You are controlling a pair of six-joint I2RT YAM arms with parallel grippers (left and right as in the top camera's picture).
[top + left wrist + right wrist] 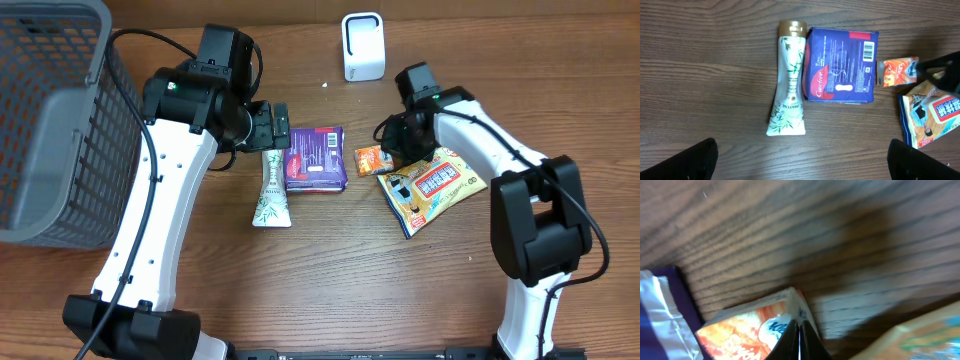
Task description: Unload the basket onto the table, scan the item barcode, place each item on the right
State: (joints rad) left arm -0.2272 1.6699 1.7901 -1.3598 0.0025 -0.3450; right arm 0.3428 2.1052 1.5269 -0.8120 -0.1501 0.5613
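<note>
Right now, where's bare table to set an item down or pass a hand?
Widest bare patch: the near table, in front of the tube and yellow bag. Also the far right corner beyond the scanner. Crowded: the middle row, tube, purple pack, orange packet and bag packed close, right gripper on the packet.

Grey mesh basket (pixel 50 120) is sitting at the nine o'clock edge of the wooden table (pixel 330 290). White Pantene tube (pixel 272 195) is lying flat near centre (gold cap (pixel 792 27) pointing to twelve), purple Carefree pack (pixel 316 158) just beside it at three o'clock. Yellow snack bag (pixel 430 187) is lying further toward three.
</note>
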